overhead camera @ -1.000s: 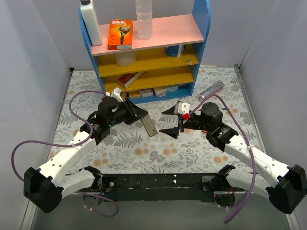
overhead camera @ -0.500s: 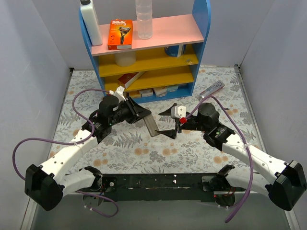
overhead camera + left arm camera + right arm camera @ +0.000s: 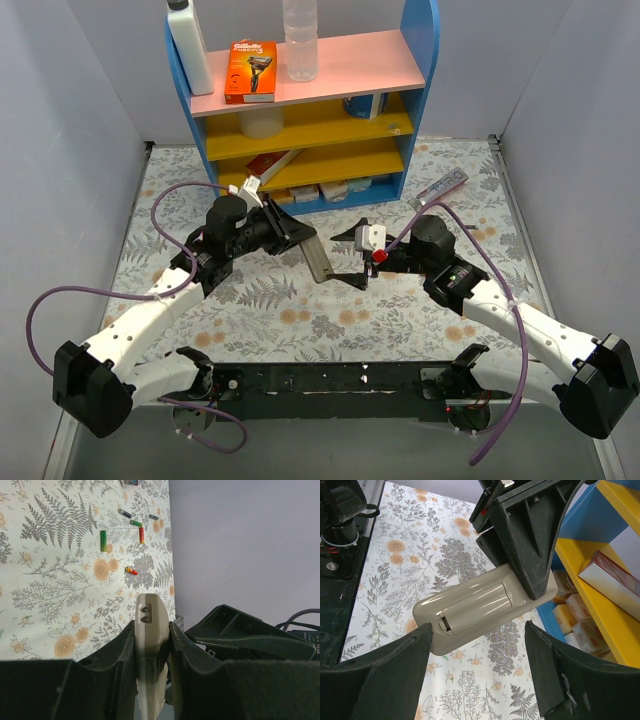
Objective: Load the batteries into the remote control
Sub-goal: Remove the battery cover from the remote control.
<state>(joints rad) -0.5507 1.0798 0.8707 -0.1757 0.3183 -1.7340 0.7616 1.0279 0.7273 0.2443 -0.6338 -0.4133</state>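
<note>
**Remote pinched in my L jaws, R jaws gaping beside it**

My L jaws are pressed tight on the remote control [image 3: 318, 258], gripping one end and holding it tilted above the table [image 3: 260, 310], in front of the shelf unit [image 3: 425, 50]. In the L wrist view the handset [image 3: 149, 645] sits edge-on, squeezed between my two dark fingers [image 3: 115, 672], w/ two small screws near its tip.

My R jaws are spread wide. In the R wrist view the remote's beige-grey back [image 3: 480, 611] faces that cam, w/ the battery-door outline and latch tab showing. Its free end is at the tip of one of my R fingers [image 3: 395, 675], overlapping it in view.

The batteries lie loose on the floral cloth near the wall, well apart from the remote: a green cell [image 3: 103, 540], a red cell [image 3: 141, 534], a small red-and-yellow one [image 3: 131, 571] and a few darker ones beyond.

Writing: the orange box [image 3: 250, 72] on the pink top shelf reads "Gillette"; the smaller print under it is too fine to read. Next to it are a white bottle [image 3: 188, 45] and a clear bottle [image 3: 300, 42], labels not legible. A silver-purple tube [image 3: 440, 187] lies on the table right of the shelf; it has print along it, too small to make out.
</note>
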